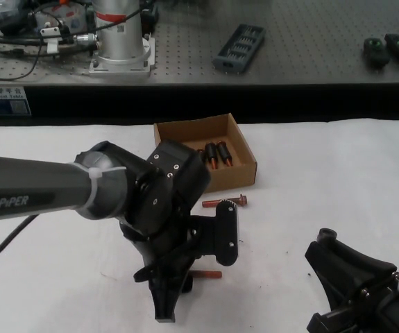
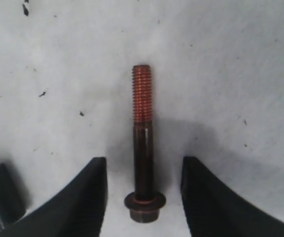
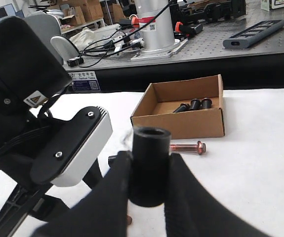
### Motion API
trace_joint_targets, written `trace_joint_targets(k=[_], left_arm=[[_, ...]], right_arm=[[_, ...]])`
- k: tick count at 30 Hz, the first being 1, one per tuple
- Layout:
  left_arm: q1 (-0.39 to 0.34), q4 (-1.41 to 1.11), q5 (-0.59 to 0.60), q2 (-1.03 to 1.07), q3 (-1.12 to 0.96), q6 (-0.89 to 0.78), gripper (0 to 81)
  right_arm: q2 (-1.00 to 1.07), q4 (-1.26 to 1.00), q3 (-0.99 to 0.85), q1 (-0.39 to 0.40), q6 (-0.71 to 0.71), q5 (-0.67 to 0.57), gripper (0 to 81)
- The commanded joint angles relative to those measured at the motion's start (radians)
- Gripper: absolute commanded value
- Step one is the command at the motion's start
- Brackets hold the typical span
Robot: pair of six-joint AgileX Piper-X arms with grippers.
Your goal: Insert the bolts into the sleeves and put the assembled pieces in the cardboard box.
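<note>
A copper-coloured bolt lies on the white table between the open fingers of my left gripper, touched by neither finger. From above, that gripper points down with the same bolt sticking out beside it. My right gripper is shut on an upright black sleeve, held well above the table at the front right. A second bolt lies just in front of the cardboard box, which holds three assembled pieces.
Another black sleeve lies close beside one left finger. The left arm's camera housing sits close to the held sleeve. Behind the table stand a perforated bench, a silver arm base and cables.
</note>
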Motion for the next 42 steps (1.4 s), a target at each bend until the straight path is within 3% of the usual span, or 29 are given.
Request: trace_joint_targets(k=[1,4,5,12,22,30,42], left_arm=[[0.003,-0.004,-0.007,0.056,0.004,-0.041,23.3],[0.003,0.021,-0.01,0.075,0.004,-0.068,3.4],[0.003,0.026,-0.011,0.078,0.004,-0.073,0.5],[0.003,0.028,-0.011,0.078,-0.001,-0.18,0.6],[0.003,0.028,-0.011,0.008,-0.064,-0.673,0.6],[0.009,0.076,-0.017,-0.155,-0.063,-0.927,0.6],[0.054,0.273,-0.025,-0.396,-0.063,-1.006,0.6]], right_arm=[[-0.009,-0.062,-0.008,0.001,0.057,0.07,5.7],[-0.009,-0.062,-0.008,0.001,0.057,0.07,5.7],[-0.009,-0.062,-0.008,0.001,0.057,0.07,5.7],[-0.009,-0.062,-0.008,0.001,0.057,0.07,5.7],[-0.009,-0.062,-0.008,0.001,0.057,0.07,5.7],[-0.009,-0.055,-0.008,0.001,0.054,0.07,5.7],[-0.009,-0.04,-0.008,0.001,0.054,0.07,5.7]])
